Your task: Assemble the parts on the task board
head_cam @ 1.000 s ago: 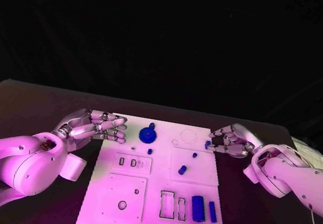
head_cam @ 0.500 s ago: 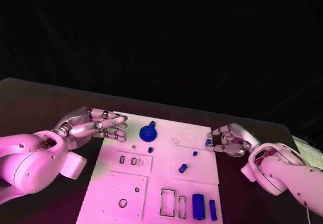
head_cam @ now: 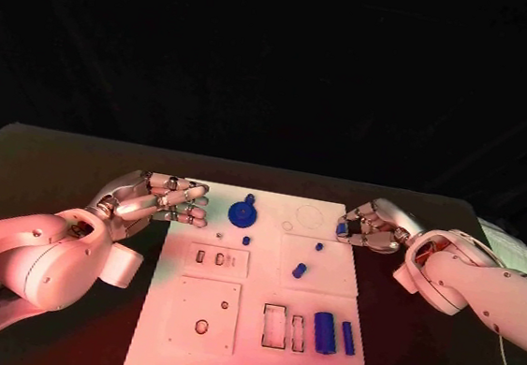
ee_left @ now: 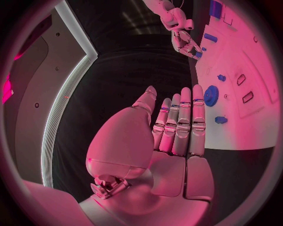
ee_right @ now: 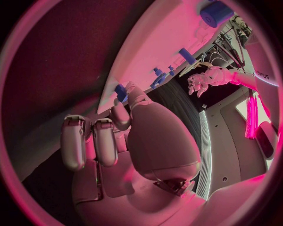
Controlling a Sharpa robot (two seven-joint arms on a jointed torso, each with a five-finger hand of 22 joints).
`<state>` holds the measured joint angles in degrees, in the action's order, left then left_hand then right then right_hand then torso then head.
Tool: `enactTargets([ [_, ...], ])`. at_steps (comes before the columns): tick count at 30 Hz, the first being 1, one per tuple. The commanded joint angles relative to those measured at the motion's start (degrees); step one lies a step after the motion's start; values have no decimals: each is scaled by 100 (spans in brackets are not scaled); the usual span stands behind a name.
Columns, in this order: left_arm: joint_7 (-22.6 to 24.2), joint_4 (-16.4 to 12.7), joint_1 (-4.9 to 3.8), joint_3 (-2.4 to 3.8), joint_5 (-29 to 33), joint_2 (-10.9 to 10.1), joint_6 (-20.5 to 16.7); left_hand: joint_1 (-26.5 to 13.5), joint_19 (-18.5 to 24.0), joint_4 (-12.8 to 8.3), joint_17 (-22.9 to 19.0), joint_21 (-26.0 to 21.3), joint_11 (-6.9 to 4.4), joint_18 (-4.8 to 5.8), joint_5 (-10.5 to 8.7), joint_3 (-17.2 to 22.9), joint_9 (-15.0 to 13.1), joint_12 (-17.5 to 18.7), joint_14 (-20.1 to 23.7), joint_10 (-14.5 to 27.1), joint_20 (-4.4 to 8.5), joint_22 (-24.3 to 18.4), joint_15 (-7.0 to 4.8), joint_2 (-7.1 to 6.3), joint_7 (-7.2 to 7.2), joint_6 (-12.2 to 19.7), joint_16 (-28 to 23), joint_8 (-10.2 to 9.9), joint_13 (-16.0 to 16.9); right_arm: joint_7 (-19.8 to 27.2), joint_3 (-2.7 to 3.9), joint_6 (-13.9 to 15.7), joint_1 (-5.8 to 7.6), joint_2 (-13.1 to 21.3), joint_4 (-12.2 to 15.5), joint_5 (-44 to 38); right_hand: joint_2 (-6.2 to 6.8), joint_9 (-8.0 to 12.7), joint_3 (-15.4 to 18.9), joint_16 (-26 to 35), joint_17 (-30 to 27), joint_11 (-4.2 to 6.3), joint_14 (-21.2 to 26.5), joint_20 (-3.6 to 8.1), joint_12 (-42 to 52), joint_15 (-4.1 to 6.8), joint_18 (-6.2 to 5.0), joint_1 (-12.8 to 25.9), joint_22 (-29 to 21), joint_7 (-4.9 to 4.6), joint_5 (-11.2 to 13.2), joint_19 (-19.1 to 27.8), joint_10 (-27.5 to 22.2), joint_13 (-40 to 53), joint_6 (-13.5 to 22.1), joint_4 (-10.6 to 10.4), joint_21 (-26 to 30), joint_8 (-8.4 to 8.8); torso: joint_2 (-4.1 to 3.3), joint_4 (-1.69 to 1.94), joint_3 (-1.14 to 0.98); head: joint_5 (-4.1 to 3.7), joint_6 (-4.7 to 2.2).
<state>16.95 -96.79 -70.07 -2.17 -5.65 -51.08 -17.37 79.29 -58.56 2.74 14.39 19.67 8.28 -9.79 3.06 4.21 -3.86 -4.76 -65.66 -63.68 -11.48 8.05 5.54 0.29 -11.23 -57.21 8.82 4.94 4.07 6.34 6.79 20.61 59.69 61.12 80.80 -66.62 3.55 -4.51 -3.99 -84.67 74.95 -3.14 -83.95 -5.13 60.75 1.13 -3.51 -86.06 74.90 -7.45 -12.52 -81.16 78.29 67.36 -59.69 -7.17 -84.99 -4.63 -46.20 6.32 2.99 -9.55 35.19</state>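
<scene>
Two robot hands flank the far end of the task board (head_cam: 253, 333), and against the picture of a second ago both sit about where they were; every loose part on the board lies just where it lay then. The right robot hand (head_cam: 367, 230) had a small blue part (head_cam: 341, 229) pinched at its fingertips then and has it there now, over the board's right edge, at about 2 o'clock from the board's middle. Its fingers are curled in close around the piece; which way the piece's long axis runs I cannot tell, it is too small. The right wrist view shows the same blue part (ee_right: 120, 92) at the fingertips, just at the board's edge.

Over at 10 o'clock, the left robot hand (head_cam: 158, 201) hovers at the board's left edge, holding nothing, fingers extended side by side towards the board. Just past its fingertips, towards 3 o'clock, sits the blue gear (head_cam: 242, 214), round and flat on the board, near but apart from the hand. A small blue peg (head_cam: 246, 240) lies just nearer than the gear.

Mid-board, a short blue cylinder (head_cam: 300, 270) lies with its long axis slanting from 7 to 1 o'clock. At the near right, a wide blue block (head_cam: 324, 333) and a slim blue bar (head_cam: 348, 339) lie side by side, long axes running 12 to 6 o'clock.
</scene>
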Motion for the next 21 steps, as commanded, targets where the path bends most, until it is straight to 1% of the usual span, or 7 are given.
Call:
enactTargets([
  [1, 53, -2, -1, 3, 19, 10, 99, -21, 15, -20, 8, -10, 3, -63, 0, -6, 5, 24, -7, -22, -17, -5, 6, -8, -11, -28, -31, -28, -6, -10, 2, -108, -7, -12, -3, -88, -158, -10, -40, -31, 452, 82, -399, 21, 25, 47, 75, -171, 293, -9, 26, -34, 61, 4, -64, 10, -15, -40, -4, 7, 1, -2, 19],
  [6, 50, -1, -1, 3, 19, 11, 105, -21, 15, -20, 8, -10, 3, -63, 0, -6, 5, 24, -7, -22, -17, -5, 6, -8, -11, -28, -31, -28, -6, -32, 2, -117, -8, -32, -17, -97, -167, -13, -72, -37, 467, 93, -402, 30, 34, 57, 77, -162, 302, 6, 41, -40, 69, 15, -119, 25, -19, -48, -3, -1, 0, 1, 37],
  [10, 50, -3, -1, 3, 19, 9, 110, -18, 15, -24, 11, -10, 5, -63, 0, -5, 6, 28, -7, -19, -17, -5, 7, -8, -16, -25, -34, -33, -6, -62, 2, -120, -8, -42, -32, -125, -184, -24, -120, -58, 511, 117, -412, 44, 78, 75, 85, -147, 343, 36, 47, -67, 99, 53, -223, 48, -35, -75, -3, -1, 0, -1, 67],
  [12, 50, -3, -1, 3, 19, 7, 111, -18, 15, -24, 11, -10, 5, -63, 0, -5, 6, 28, -7, -19, -17, -5, 7, -8, -16, -25, -34, -33, -6, -71, 2, -111, -8, -45, -35, -134, -202, -34, -151, -65, 524, 132, -415, 53, 88, 87, 88, -145, 354, 56, 48, -75, 108, 63, -283, 61, -40, -93, -2, -1, -1, -1, 71],
  [16, 49, -4, -1, 3, 19, 6, 111, -18, 15, -24, 11, -10, 5, -63, 0, -5, 6, 28, -7, -19, -17, -5, 7, -8, -16, -25, -34, -33, -6, -88, 2, -41, -8, -55, -33, -157, -275, -77, -245, -75, 547, 187, -419, 85, 98, 129, 91, -139, 375, 127, 75, -88, 125, 79, -487, 99, -49, -169, 0, 2, 2, -3, 81],
  [19, 48, -3, -1, 2, 19, 7, 109, -18, 15, -24, 11, -10, 5, -63, 0, -5, 6, 28, -7, -19, -17, -5, 7, -8, -16, -25, -34, -33, -6, -89, 3, 64, -8, -65, -21, -173, -329, -104, -333, -76, 552, 224, -420, 116, 78, 163, 90, -145, 374, 172, 183, -86, 124, 73, -592, 147, -49, -206, 2, 5, 0, -5, 113],
  [21, 49, -2, -1, 2, 19, 8, 108, -18, 15, -24, 11, -10, 5, -63, 0, -5, 6, 28, -7, -19, -17, -5, 7, -8, -16, -25, -34, -33, -6, -86, 9, 141, -8, -74, -9, -183, -355, -116, -378, -78, 558, 238, -421, 131, 76, 176, 91, -145, 375, 190, 222, -87, 129, 76, -632, 173, -49, -221, 2, 7, -1, -3, 113],
])
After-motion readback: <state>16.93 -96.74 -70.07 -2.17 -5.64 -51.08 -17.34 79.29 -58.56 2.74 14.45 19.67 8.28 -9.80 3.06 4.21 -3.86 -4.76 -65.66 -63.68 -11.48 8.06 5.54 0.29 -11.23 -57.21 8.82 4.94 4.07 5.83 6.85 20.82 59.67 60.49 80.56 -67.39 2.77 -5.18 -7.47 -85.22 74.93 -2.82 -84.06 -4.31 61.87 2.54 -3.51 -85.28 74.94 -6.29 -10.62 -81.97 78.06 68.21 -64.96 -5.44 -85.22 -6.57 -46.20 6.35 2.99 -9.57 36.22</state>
